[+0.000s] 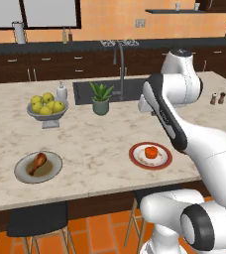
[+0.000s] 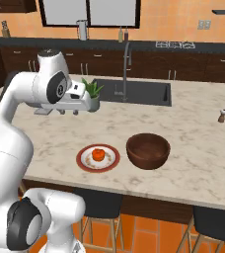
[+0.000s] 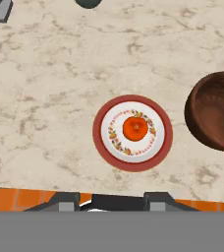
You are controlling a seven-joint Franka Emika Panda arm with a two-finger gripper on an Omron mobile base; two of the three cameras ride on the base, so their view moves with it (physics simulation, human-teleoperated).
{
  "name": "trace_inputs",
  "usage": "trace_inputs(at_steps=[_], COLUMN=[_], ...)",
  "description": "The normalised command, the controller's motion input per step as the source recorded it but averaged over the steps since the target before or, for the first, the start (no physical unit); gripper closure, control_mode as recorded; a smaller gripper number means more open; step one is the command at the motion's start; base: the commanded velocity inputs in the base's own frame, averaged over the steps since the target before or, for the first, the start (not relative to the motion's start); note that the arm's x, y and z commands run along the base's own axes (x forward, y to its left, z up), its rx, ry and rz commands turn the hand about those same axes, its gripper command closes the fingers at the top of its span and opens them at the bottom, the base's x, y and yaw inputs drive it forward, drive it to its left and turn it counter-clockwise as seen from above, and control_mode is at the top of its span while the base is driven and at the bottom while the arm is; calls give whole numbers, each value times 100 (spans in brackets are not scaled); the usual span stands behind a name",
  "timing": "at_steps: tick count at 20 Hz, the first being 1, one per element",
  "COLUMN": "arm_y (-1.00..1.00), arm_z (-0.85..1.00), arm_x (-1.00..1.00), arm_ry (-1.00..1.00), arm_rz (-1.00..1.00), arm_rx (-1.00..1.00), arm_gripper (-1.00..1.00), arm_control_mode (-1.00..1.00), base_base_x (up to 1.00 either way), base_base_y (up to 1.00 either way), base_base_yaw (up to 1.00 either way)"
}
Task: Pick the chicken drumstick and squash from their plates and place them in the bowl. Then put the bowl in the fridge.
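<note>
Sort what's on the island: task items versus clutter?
Task items: chicken drumstick on the grey-green plate; squash on the red-rimmed plate; brown bowl.

Clutter: fruit bowl of apples; potted plant; soap dispenser; salt and pepper shakers.

We see the chicken drumstick [image 1: 37, 162], golden-brown, lying on the grey-green plate [image 1: 38, 167] at the lower left of the left base view, plump end up and to the right; the squash [image 3: 135, 128], orange-red and squat, sits at the middle of the red-rimmed white plate [image 3: 132, 133] in the centre of the hand view; the dark reddish-brown bowl [image 2: 148, 150] stands upright just right of that plate, apart from it.
</note>
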Motion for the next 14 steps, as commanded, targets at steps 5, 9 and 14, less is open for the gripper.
trace_inputs(at_steps=[5, 9, 14], arm_y=[-31, -69, -23], arm_z=[-23, -71, -61], arm_x=[-12, -6, 35], arm_ry=[2, 12, 22], arm_rz=[-4, -11, -9], arm_rx=[0, 0, 12], arm_gripper=[-100, -100, -100], arm_control_mode=[-100, -100, -100], base_base_x=[0, 0, 0], base_base_y=[0, 0, 0], base_base_yaw=[0, 0, 0])
